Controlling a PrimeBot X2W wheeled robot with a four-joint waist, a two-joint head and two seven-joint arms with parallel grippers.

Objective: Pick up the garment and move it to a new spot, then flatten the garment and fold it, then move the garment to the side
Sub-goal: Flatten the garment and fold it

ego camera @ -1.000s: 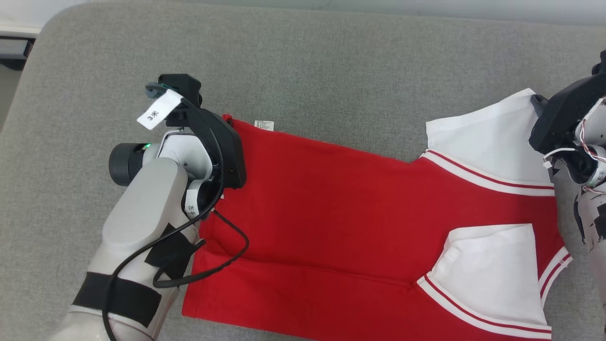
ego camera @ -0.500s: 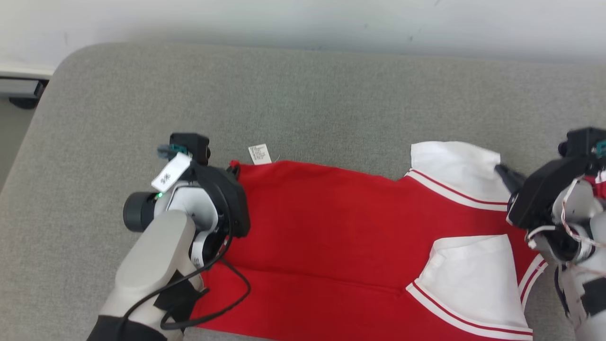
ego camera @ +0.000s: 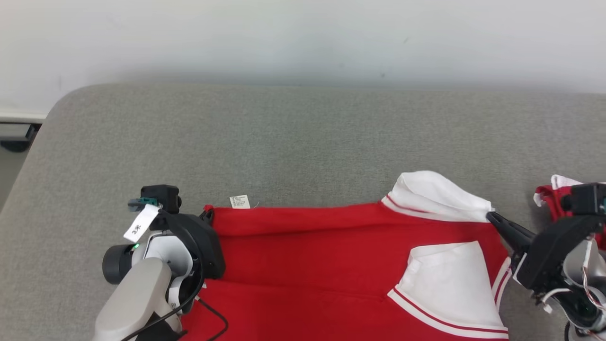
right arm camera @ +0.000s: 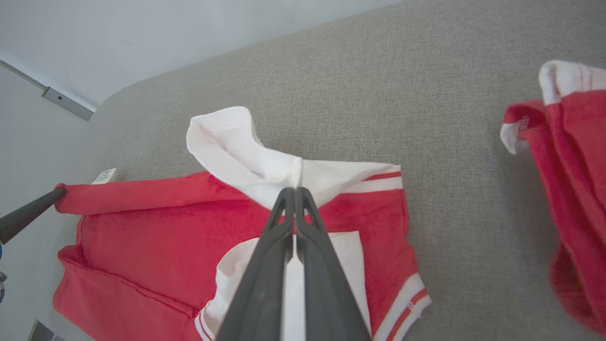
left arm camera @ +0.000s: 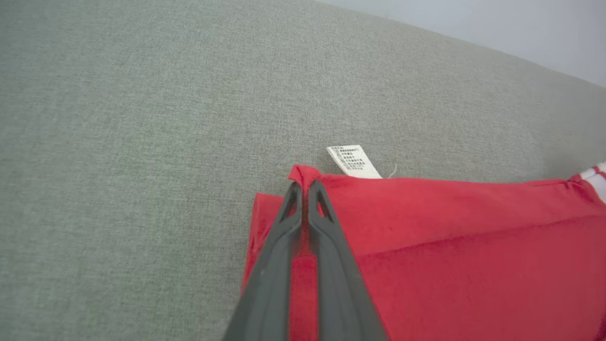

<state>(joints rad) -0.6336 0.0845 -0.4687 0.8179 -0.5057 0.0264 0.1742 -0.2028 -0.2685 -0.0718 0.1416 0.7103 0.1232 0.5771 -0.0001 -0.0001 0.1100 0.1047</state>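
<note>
The red garment [ego camera: 307, 251] lies across the worktop [ego camera: 284, 142], its nine-o'clock corner pinched in the closed left jaws, its three-o'clock white sleeve [ego camera: 435, 192] in the closed right jaws.

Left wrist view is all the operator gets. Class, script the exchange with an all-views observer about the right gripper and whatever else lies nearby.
Operator: My left gripper is shut on the garment's red corner. What about the right gripper?
Observer: It is shut on the far white sleeve, holding it raised in a peak.
Operator: Anything else nearby?
Observer: A second red garment lies on the grey surface, apart from this one, on the robot's right.
</note>
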